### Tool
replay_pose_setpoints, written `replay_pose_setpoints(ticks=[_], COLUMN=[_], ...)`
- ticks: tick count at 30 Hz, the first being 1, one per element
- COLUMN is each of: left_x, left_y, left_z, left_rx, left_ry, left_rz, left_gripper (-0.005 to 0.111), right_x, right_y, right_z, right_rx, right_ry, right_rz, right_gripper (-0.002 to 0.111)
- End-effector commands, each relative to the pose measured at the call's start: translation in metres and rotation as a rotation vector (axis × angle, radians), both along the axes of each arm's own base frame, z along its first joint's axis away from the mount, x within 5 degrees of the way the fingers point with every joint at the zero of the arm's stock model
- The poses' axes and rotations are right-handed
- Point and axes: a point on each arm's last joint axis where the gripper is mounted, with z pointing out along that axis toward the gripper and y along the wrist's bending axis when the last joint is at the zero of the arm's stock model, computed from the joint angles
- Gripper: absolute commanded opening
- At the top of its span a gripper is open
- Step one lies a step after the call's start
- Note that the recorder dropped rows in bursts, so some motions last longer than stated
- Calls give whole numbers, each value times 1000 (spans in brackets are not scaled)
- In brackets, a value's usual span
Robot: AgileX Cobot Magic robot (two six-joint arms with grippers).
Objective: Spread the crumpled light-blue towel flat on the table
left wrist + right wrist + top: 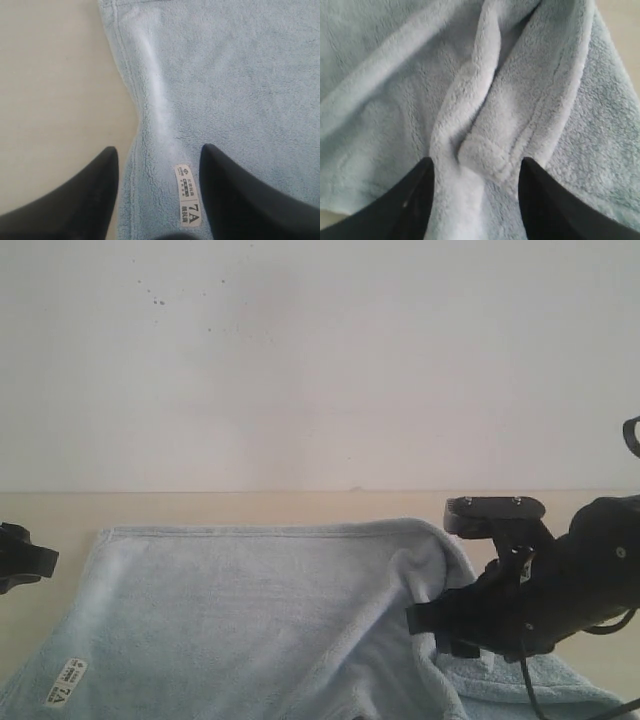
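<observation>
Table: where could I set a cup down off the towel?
Bare table shows in the strip between the towel and the wall, and left of the towel by the left claw. Crowded on the right, where the right claw hangs over a bunched fold.

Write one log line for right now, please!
towel: mostly flat, right side bunched | left gripper: open over label | right gripper: open over fold

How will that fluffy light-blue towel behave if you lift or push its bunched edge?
Probably floppy: the fluffy light-blue terry towel lies in soft rolled folds, so a lifted edge would likely drape. Pushing may bunch it on the pale beige table rather than slide it.
</observation>
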Motion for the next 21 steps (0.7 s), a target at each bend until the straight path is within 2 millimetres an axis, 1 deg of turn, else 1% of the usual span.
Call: replay_pose_setpoints(ticks=[1,4,6,10,13,15,16,18,21], left_x=[-1,0,0,0,0,0,0,1,1], left_y=[0,0,0,0,0,0,0,0,0], left_z=[1,1,1,1,1,1,1,2,2], left_rx=[-8,-8,-9,-9,-9,-9,-9,-9,-13], left_ry=[-10,-15,-17,-18,-25,-25,-25,-31,-40], left_rz=[2,3,3,3,3,3,3,3,5], left_gripper=[48,48,48,48,48,48,48,48,48], right_x=[4,2,-2,-9,-8,-7,-6,-4,-4], right_y=[1,-3,-5,-10,-11,-16,-22,-28,-28], right_z=[3,-1,-7,-18,-18,-19,-20,-21,-21], right_rx=[99,114,139,165,187,182,175,170,167], right_ry=[-10,3,11,-21,-36,-27,-12,-5,-5], right_rz=[-114,-152,-197,-237,-263,-278,-300,-320,-314], right_gripper=[49,49,49,49,49,49,49,49,49])
